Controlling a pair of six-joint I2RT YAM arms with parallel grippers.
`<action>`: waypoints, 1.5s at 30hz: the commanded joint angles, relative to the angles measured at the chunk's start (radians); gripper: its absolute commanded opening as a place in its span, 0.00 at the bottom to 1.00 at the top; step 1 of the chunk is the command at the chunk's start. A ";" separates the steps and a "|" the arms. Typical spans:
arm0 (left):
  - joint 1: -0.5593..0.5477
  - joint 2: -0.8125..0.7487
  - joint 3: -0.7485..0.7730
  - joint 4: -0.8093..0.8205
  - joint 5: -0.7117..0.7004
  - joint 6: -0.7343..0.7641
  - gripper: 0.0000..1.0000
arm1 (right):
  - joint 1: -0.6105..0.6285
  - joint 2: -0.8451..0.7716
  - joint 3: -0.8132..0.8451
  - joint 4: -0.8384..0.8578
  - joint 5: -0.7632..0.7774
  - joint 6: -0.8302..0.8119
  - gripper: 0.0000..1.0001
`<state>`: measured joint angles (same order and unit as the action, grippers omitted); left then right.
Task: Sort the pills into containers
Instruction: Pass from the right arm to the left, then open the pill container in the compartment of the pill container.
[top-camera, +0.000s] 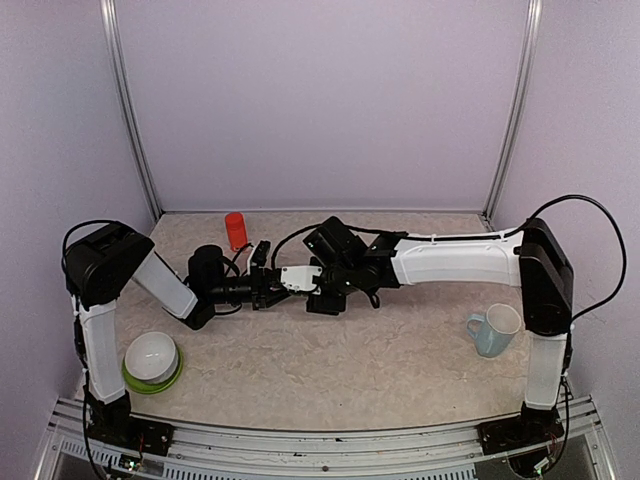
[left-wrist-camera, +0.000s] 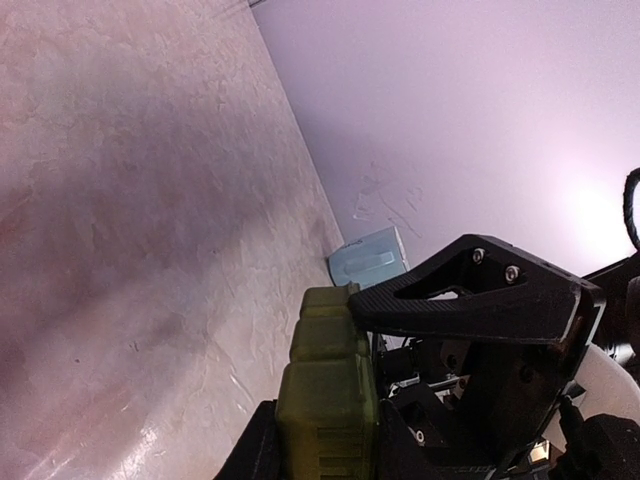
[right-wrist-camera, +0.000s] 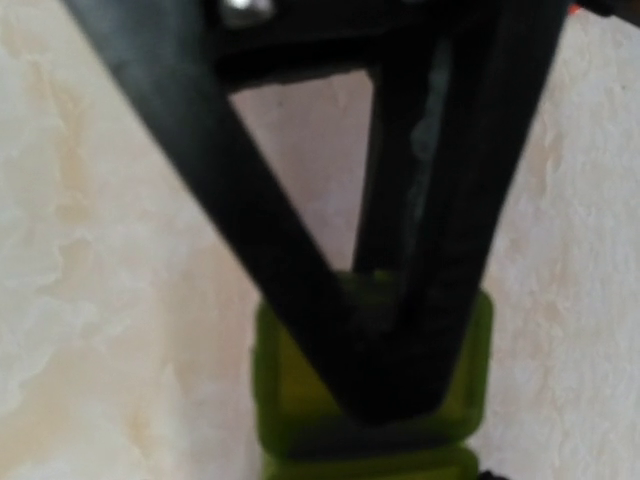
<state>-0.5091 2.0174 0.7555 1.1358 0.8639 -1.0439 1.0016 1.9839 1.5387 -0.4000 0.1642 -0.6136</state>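
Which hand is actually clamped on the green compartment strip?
The left hand: it is shut on the near end of the green strip. The right hand only reaches a finger over the strip's top, with no grip visible.

COUNT, what you have in view | dark green containers strip (left-wrist-camera: 325, 400): 1, with 3 joined compartments | orange-red bottle (top-camera: 235, 229): 1 | light blue mug (top-camera: 495, 330): 1 | white bowl (top-camera: 152, 355): 1 | green plate (top-camera: 150, 389): 1 | robot arms: 2, left arm (top-camera: 165, 285) and right arm (top-camera: 450, 260) | small white object (top-camera: 298, 278): 1, kind unclear
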 joint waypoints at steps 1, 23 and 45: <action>0.007 -0.013 0.011 0.043 0.016 0.000 0.14 | 0.011 0.019 0.036 0.006 0.029 -0.012 0.66; 0.005 -0.001 0.014 0.063 0.027 -0.016 0.14 | 0.011 0.038 0.052 0.033 0.059 -0.025 0.35; 0.002 -0.019 0.037 -0.082 -0.003 0.088 0.13 | -0.014 0.088 0.226 -0.190 -0.165 0.060 0.18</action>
<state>-0.5007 2.0171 0.7639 1.1080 0.8818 -1.0645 0.9852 2.0552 1.6917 -0.5423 0.1406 -0.6025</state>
